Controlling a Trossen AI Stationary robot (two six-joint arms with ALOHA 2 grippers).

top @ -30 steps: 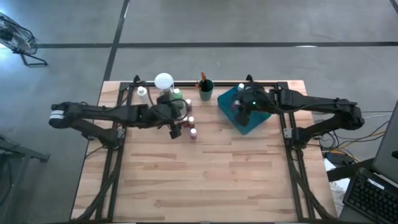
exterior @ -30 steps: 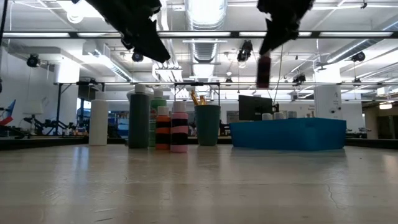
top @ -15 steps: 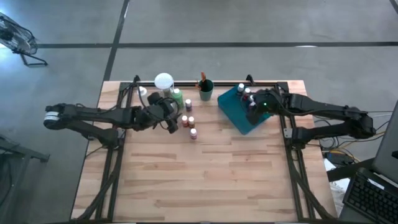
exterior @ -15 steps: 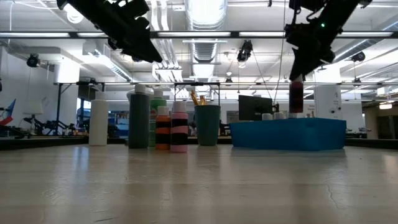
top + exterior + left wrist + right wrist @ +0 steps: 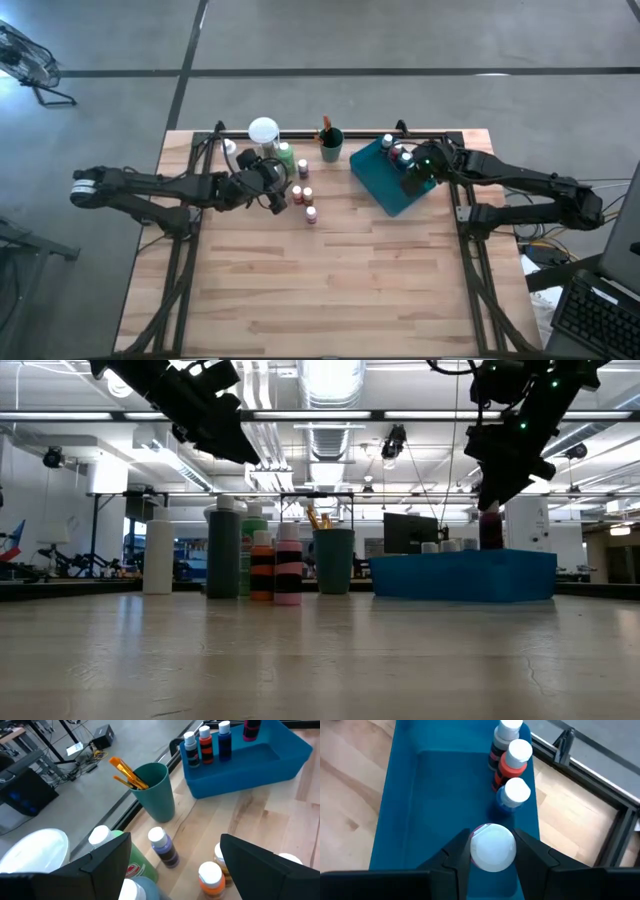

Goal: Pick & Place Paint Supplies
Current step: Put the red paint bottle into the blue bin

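Lowering a maroon paint bottle (image 5: 492,847) into the teal tray (image 5: 385,190), the right gripper (image 5: 492,851) pinches its cap beside three placed bottles (image 5: 512,765); release comes next. Left gripper (image 5: 172,865) hovers spread over remaining bottles (image 5: 304,195).

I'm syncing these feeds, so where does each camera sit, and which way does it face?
High: overhead, straight down; both arms, teal tray.
Low: table height, level across; left gripper and right gripper drop in.
Left wrist: past its open fingers at the green cup.
Right wrist: down into the tray; fingers clamp a bottle cap.
Shared: all four show the tray.
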